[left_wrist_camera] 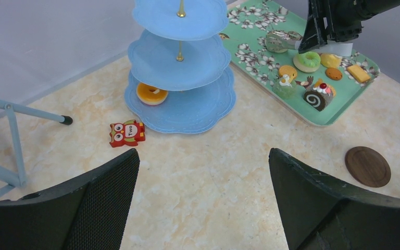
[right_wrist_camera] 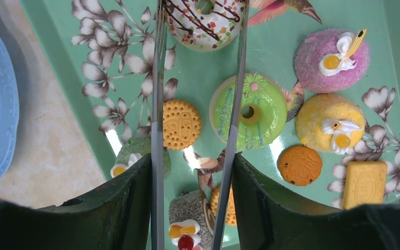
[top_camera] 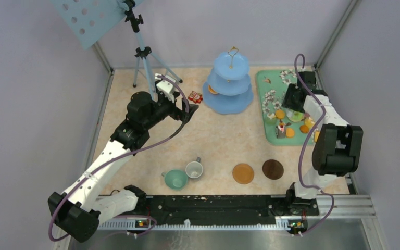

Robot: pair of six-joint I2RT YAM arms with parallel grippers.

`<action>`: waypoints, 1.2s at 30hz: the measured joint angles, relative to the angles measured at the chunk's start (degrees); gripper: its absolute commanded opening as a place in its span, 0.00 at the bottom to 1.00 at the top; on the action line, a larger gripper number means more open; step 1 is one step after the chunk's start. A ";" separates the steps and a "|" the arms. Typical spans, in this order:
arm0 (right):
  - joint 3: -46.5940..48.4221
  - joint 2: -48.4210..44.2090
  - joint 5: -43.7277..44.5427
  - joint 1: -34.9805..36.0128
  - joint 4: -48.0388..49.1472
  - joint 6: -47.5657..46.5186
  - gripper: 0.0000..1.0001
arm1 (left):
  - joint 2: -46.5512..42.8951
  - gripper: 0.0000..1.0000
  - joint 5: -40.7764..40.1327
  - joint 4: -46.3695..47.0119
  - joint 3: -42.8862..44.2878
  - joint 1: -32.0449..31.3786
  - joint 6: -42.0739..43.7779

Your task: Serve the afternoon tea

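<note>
The light-blue three-tier stand (top_camera: 229, 83) stands at the back centre, with an orange donut (left_wrist_camera: 152, 94) on its bottom tier. My left gripper (left_wrist_camera: 203, 156) is open and empty above bare table in front of the stand (left_wrist_camera: 179, 78). My right gripper (right_wrist_camera: 192, 159) is shut on the metal tongs (right_wrist_camera: 158, 104) over the green tray (right_wrist_camera: 286, 57). The tong arms straddle a white chocolate-drizzled donut (right_wrist_camera: 203, 21). A green donut (right_wrist_camera: 250, 112), an orange biscuit (right_wrist_camera: 181, 124) and cupcakes (right_wrist_camera: 330, 60) lie on the tray. The teal cup (top_camera: 175, 179), the grey-white cup (top_camera: 194, 169) and two brown coasters (top_camera: 243, 173) sit near the front.
A red owl toy (left_wrist_camera: 127, 133) lies left of the stand. A tripod (top_camera: 145, 57) stands at the back left. The green tray (top_camera: 263, 104) sits along the right wall. White walls enclose the table on three sides.
</note>
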 measured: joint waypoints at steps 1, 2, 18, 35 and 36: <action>-0.11 -0.22 -0.09 0.02 0.17 -0.15 0.40 | 0.00 0.99 -0.02 0.00 0.00 0.00 0.00; -0.28 -0.70 -0.31 0.04 0.33 -0.48 0.39 | 0.00 0.99 -0.02 0.00 0.00 0.00 0.00; -14.14 -19.26 -6.91 20.09 5.79 -0.46 0.38 | 0.00 0.99 0.00 0.00 -0.02 0.00 0.00; -12.46 -9.81 -5.51 33.20 10.03 1.44 0.38 | 0.76 0.99 -0.20 0.00 -0.11 0.00 0.00; -11.54 -8.72 -5.44 33.51 10.69 1.44 0.38 | 0.76 0.99 -0.20 -0.02 -0.13 0.00 0.00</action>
